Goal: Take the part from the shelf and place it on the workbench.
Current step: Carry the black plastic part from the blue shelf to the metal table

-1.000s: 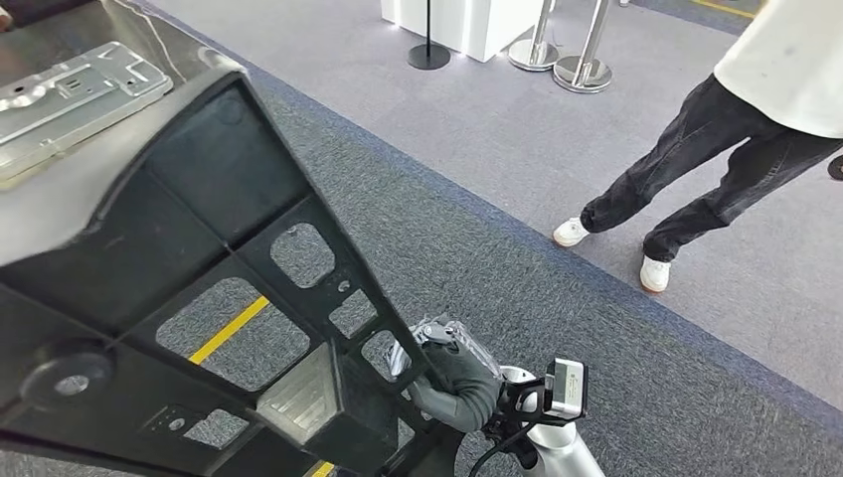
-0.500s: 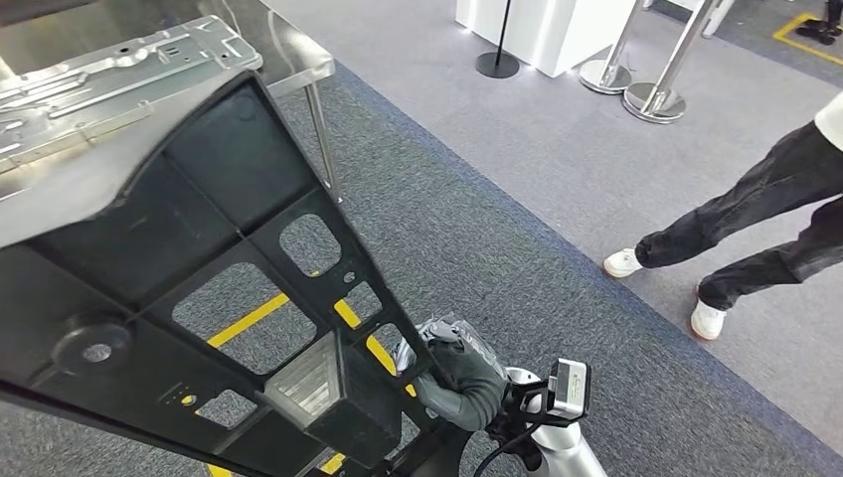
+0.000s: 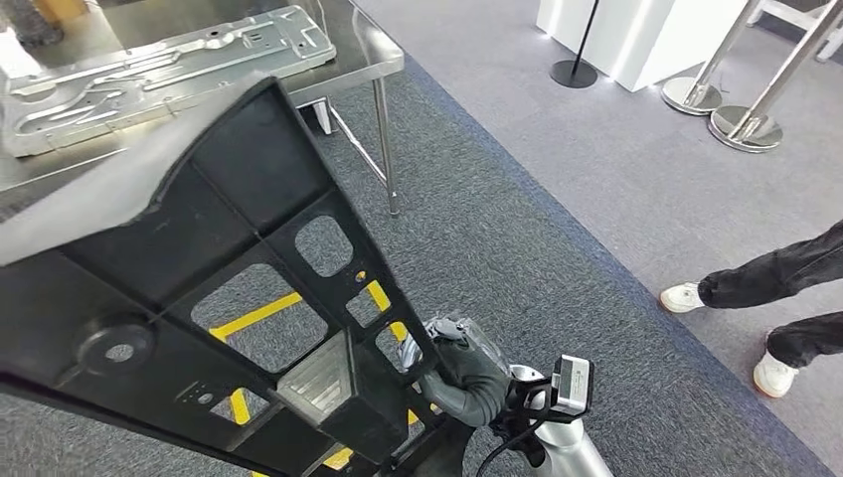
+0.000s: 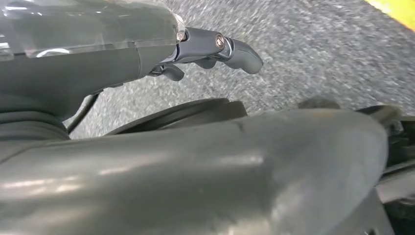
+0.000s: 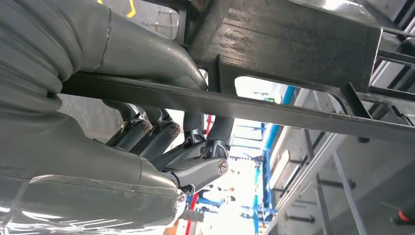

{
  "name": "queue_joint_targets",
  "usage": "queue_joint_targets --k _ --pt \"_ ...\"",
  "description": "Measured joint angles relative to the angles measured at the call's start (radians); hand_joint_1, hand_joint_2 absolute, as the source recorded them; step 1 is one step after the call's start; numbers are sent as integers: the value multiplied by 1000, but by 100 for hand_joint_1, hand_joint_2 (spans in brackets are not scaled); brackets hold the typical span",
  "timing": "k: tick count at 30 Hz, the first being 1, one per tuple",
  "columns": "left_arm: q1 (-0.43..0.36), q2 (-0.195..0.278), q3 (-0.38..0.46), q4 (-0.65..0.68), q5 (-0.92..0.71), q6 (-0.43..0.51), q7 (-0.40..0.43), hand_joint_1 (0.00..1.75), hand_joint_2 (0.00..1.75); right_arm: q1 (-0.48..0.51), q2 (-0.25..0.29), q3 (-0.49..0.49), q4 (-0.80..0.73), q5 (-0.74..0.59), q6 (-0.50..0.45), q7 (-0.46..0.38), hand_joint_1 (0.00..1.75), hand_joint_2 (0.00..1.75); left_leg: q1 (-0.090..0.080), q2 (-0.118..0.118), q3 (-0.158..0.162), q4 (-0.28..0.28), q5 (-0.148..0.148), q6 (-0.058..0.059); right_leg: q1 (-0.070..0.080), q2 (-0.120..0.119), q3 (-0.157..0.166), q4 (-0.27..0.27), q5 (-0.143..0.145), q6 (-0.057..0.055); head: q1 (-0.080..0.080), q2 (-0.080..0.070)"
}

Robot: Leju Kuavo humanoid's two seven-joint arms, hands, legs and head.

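While I'm standing on the grey carpet point(image 3: 557, 248), my right hand point(image 3: 462, 370) is wrapped around a rib at the near edge of the big black plastic frame part point(image 3: 199, 298), thumb on one side of the bar and fingers point(image 5: 195, 171) curled under it, so that's a solid grip. The part is up in the air in front of me, tilted, with its far end pointing toward the steel workbench point(image 3: 368, 60); it isn't resting on the bench. You can see yellow floor tape point(image 3: 260, 313) through its cutouts.

My left hand point(image 4: 147, 54) hangs open, clear of the part point(image 4: 205, 171), with its dark fingers point(image 4: 230, 46) sticking out over the carpet, and it isn't gripping anything.

A stamped sheet-metal panel point(image 3: 159, 60) lies flat on the workbench. Off to my right a person's legs in black trousers point(image 3: 785, 273) and white sneakers point(image 3: 682, 296) stand on the lighter carpet, with chrome stanchion bases point(image 3: 741, 129) farther back.
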Motion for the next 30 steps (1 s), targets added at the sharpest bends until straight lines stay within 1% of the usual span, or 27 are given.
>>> queue_joint_targets --k 1,2,3,4,6,7,9,10,11,12,13,14,15,16,17,18,19,20,22,23,24,25,26,27,28,29,30 --pt "0 0 0 0 0 1 0 0 0 0 -1 0 2 0 0 -5 175 175 0 19 39 -75 30 1 0 -12 3 2 -4 4 0 0" --pt "-1 1 0 0 0 2 0 0 0 0 -2 0 2 0 0 -9 175 175 -3 37 74 -142 52 5 2 -22 6 4 -7 8 0 0" --pt "-2 1 0 0 0 3 0 0 0 0 -2 0 2 0 0 -12 175 175 -5 50 97 -186 64 11 4 -31 8 5 -10 13 0 0" --pt "-4 1 0 0 0 3 0 0 0 -1 -3 -1 3 0 0 -14 175 175 -9 56 106 -205 64 18 6 -39 10 6 -12 19 0 0" --pt "-5 2 0 0 0 4 -1 0 0 -2 -4 -1 3 1 1 -17 175 175 -12 36 104 -206 65 33 7 -53 15 5 -14 31 0 0" --pt "-4 2 0 0 0 4 -2 0 0 -2 -4 -1 3 1 1 -17 175 175 -10 26 105 -209 67 39 4 -48 18 7 -19 38 0 0" --pt "-6 2 0 0 0 4 -3 0 0 -4 -4 -1 3 1 2 -18 175 175 -6 5 110 -217 72 50 -1 -3 4 48 -51 48 0 0" --pt "-8 2 0 0 0 4 -3 0 0 -4 -5 -1 3 1 2 -19 175 175 -5 -6 110 -218 75 54 -3 29 -22 105 -84 50 0 0" --pt "-10 2 0 0 0 5 -3 0 0 -4 -6 -1 4 1 2 -19 175 175 -6 -17 108 -218 76 57 -3 50 -59 177 -119 51 0 0" --pt "-11 2 0 0 0 5 -3 0 0 -4 -8 -1 5 2 2 -18 175 175 -7 -30 107 -218 77 59 -3 60 -96 248 -146 51 0 0" --pt "-11 2 0 0 0 6 -2 0 0 -3 -9 -1 6 2 2 -18 175 175 -9 -44 106 -217 78 60 -2 64 -126 302 -159 50 0 0" --pt "-11 2 0 0 0 6 -2 0 0 -4 -10 -1 7 3 2 -18 175 175 -10 -58 106 -217 78 60 -1 66 -136 312 -147 47 0 0" --pt "-10 2 0 0 0 6 -1 0 0 -5 -10 -1 8 3 2 -18 175 175 -11 -73 107 -216 78 60 0 69 -124 279 -116 43 0 0" --pt "-10 2 0 0 0 6 0 0 0 -6 -10 -1 8 3 1 -18 175 175 -12 -87 109 -215 78 59 0 81 -95 211 -72 36 0 0" --pt "-11 0 0 0 0 6 0 0 0 -7 -10 -1 8 3 1 -18 175 175 -13 -100 109 -214 77 58 1 106 -62 135 -37 28 0 0" --pt "-12 0 0 0 0 6 0 0 0 -9 -10 -1 8 3 1 -18 175 175 -13 -113 107 -212 77 55 1 130 -35 70 -11 23 0 0" --pt "-13 -1 0 0 0 6 0 0 0 -10 -11 -1 8 3 0 -17 175 175 -11 -123 104 -211 77 51 1 148 -19 30 0 20 0 0" --pt "-13 -2 0 0 0 6 0 0 0 -11 -11 -1 8 3 0 -17 175 175 -9 -133 100 -211 78 44 3 156 -14 15 -1 18 0 0" --pt "-11 -1 0 0 0 7 0 0 0 -15 -11 -1 8 3 0 -17 175 175 -5 -149 94 -213 81 32 2 136 -11 6 3 14 0 0" --pt "-10 -1 0 0 0 7 0 0 0 -17 -10 -1 8 3 0 -16 175 175 -7 -134 90 -208 76 26 0 124 -6 -1 6 10 0 0" --pt "-9 0 0 0 1 7 0 0 0 -18 -10 0 8 3 0 -16 175 175 -9 -107 79 -186 61 21 -3 109 -1 -9 8 5 0 0" --pt "-11 0 0 0 1 7 0 0 0 -19 -10 0 8 3 1 -16 175 175 -10 -73 59 -143 34 15 -5 92 3 -14 8 0 0 0" --pt "-12 0 0 0 2 8 0 0 0 -19 -9 0 8 4 1 -16 175 175 -8 -40 28 -81 1 9 -3 76 6 -16 7 -3 0 0" --pt "-14 0 0 0 2 8 0 0 0 -19 -9 -1 8 4 1 -16 175 175 -5 -23 -6 -13 -30 3 -2 59 7 -16 5 -6 0 0" --pt "-13 0 0 0 2 9 0 0 0 -19 -9 -1 8 4 1 -15 175 175 -1 -16 -33 40 -48 -2 -1 43 8 -15 3 -5 0 0" --pt "-12 0 0 0 2 9 0 0 0 -19 -9 -1 8 4 0 -13 175 175 2 -12 -44 62 -47 -7 -1 28 9 -14 0 -4 0 0" --pt "-9 1 0 0 2 10 0 0 0 -19 -9 -1 8 3 0 -11 175 175 5 -7 -34 43 -27 -10 -1 15 11 -12 -3 -2 0 0"
